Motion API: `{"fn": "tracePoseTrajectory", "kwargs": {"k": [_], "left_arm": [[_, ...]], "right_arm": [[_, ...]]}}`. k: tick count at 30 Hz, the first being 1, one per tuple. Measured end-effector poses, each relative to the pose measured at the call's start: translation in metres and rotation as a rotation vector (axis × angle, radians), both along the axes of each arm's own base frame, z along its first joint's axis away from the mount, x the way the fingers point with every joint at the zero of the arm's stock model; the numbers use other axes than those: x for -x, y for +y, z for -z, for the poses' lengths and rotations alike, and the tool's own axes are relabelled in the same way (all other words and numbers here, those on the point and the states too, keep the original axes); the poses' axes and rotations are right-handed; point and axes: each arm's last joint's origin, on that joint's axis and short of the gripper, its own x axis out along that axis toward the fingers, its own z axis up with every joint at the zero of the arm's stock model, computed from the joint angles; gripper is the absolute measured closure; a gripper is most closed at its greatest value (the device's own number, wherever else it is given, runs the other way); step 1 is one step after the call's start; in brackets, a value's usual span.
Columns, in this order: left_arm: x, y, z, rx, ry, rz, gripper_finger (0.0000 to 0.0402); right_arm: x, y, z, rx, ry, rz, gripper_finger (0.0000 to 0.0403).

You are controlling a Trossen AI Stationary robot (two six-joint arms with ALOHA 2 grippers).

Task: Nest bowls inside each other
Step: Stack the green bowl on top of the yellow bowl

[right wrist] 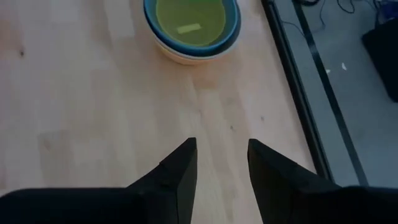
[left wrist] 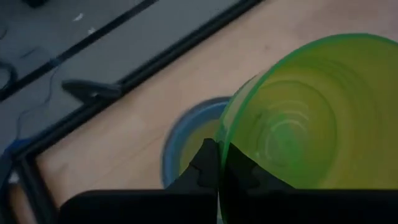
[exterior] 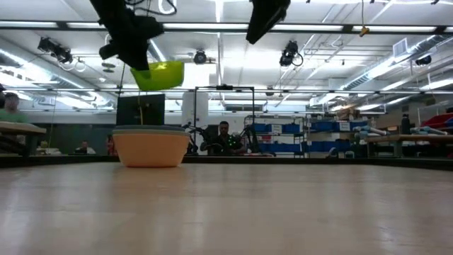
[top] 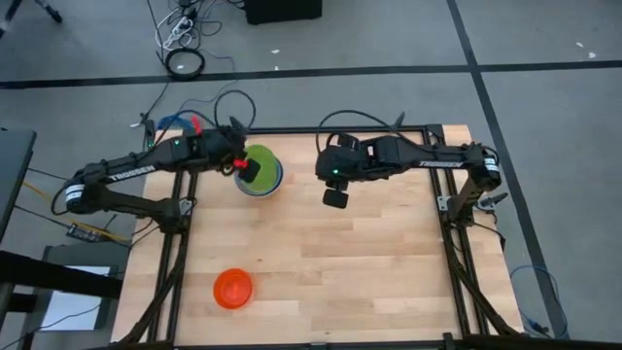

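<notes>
My left gripper (top: 245, 171) is shut on a translucent green bowl (top: 263, 161), which hangs in the air above a stack of nested bowls (exterior: 150, 146) near the table's far edge. The stack rests on its base and shows a pale orange outer wall, a blue rim (right wrist: 191, 38) and a yellow inside. A red-orange bowl (top: 233, 289) sits alone at the near left, mouth up. My right gripper (top: 335, 198) hangs open over bare wood to the right of the stack, with nothing between its fingers (right wrist: 180, 171). My left gripper pinches the green bowl's rim (left wrist: 222, 144) on the side toward the table's left, one finger (left wrist: 202, 167) outside the wall and one inside. The fingers slant down from the table's left. The bowl (exterior: 161, 74) is lifted clear above the stack, mouth up and slightly tilted.
Black frame rails (top: 175, 243) run along the table's left, right and far edges. Cables (top: 185, 60) lie on the floor beyond the far edge. Bare wood (top: 360, 262) spreads across the centre and the near right.
</notes>
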Motion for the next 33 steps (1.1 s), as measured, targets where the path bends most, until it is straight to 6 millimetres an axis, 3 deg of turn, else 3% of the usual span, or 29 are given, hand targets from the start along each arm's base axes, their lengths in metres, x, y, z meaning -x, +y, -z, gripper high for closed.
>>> {"fn": "tracePoseTrajectory", "kwargs": {"k": [8, 15, 25, 33], "left_arm": [[-0.01, 0.041, 0.042, 0.142, 0.164, -0.053, 0.0397], [-0.024, 0.056, 0.072, 0.235, 0.231, -0.042, 0.0372], [-0.024, 0.063, 0.076, 0.324, 0.183, -0.029, 0.0306], [-0.017, 0.063, 0.074, 0.389, 0.204, -0.08, 0.0282]], "right_arm": [[-0.008, 0.001, 0.011, 0.003, 0.038, -0.001, 0.0274], [-0.011, 0.0, 0.036, 0.003, 0.072, 0.001, 0.0274], [-0.011, -0.013, 0.103, -0.01, 0.124, 0.042, 0.0274], [-0.011, -0.021, 0.126, -0.011, 0.102, 0.066, 0.0274]]}}
